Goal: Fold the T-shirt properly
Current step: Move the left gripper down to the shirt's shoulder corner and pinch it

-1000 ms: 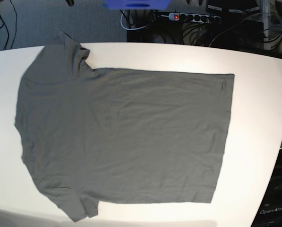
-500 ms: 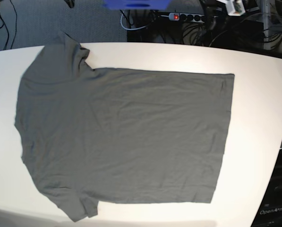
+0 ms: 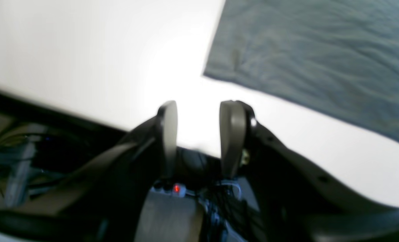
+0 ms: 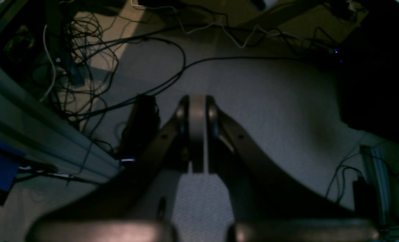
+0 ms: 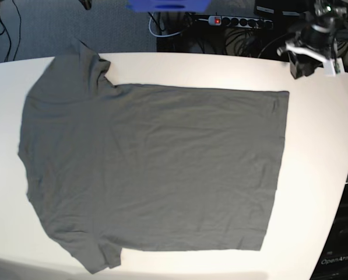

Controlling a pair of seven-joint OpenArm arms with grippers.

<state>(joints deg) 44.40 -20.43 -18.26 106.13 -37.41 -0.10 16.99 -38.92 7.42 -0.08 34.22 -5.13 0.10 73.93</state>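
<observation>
Lying flat and spread out, the T-shirt point(image 5: 153, 169) covers most of the white table point(image 5: 319, 151), dark grey, lightly wrinkled, sleeves toward the base view's left side and straight hem edge toward its right. One sleeve pokes up at the far left edge of the table, the other sits at the near left edge.

Left gripper point(image 5: 302, 67) hangs over the table's far right corner in the base view, above bare tabletop, near the shirt's far hem corner but apart from it, not touching cloth. In the left wrist view the left gripper point(image 3: 199, 134) has its two pale fingers point(image 3: 232, 134) parted with a clear gap, nothing between them; bare table shows through the gap. The shirt's corner point(image 3: 216, 72) lies just ahead of the fingertips and to the right in that view, fabric filling the upper right.

Right gripper point(image 4: 197, 134) is off the table, only a dark fingertip visible at the top edge of the base view. Its wrist view looks at grey carpet point(image 4: 270, 111) and tangled cables point(image 4: 85, 50), jaws pressed together, holding nothing. No shirt in that view.
</observation>
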